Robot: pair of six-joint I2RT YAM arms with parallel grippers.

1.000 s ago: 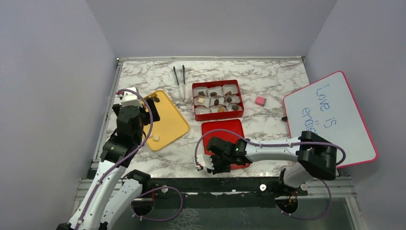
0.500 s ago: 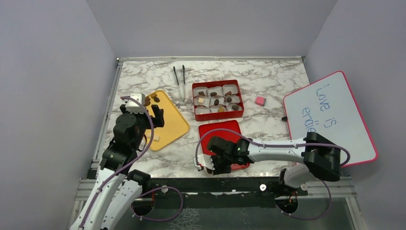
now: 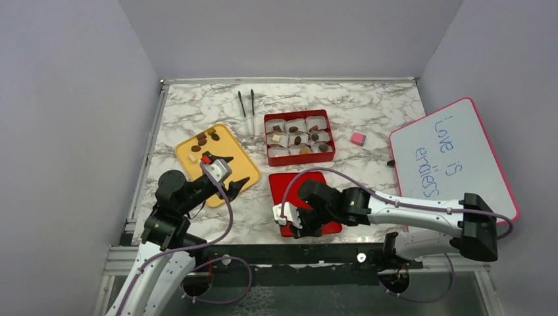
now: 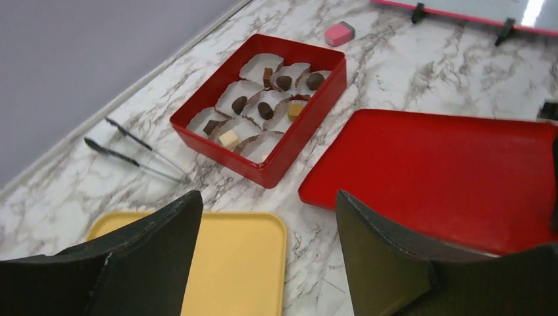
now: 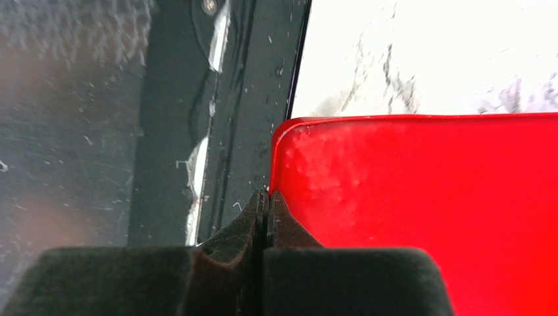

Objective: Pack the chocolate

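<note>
Several chocolate pieces (image 3: 297, 139), dark and cream, sit in paper cups in the red box (image 3: 266, 138), which also shows in the left wrist view (image 4: 289, 148). More dark pieces (image 3: 202, 139) and a cream cube (image 3: 193, 157) lie at the far end of the yellow tray (image 3: 227, 146). My left gripper (image 3: 231, 172) is open and empty over the tray's near right corner (image 4: 266, 197). My right gripper (image 3: 287, 217) is shut on the near left edge of the flat red lid (image 3: 309, 191), as the right wrist view (image 5: 266, 196) shows.
Black tongs (image 3: 247, 108) lie behind the tray. A small pink block (image 3: 357, 138) sits right of the box. A pink-framed whiteboard (image 3: 454, 158) leans at the right. The dark table frame (image 5: 217, 99) runs just beside the lid's near edge.
My left arm swung from the tray's far left end to its near right corner, uncovering the pieces there. My right gripper rose with the lid's edge in it.
</note>
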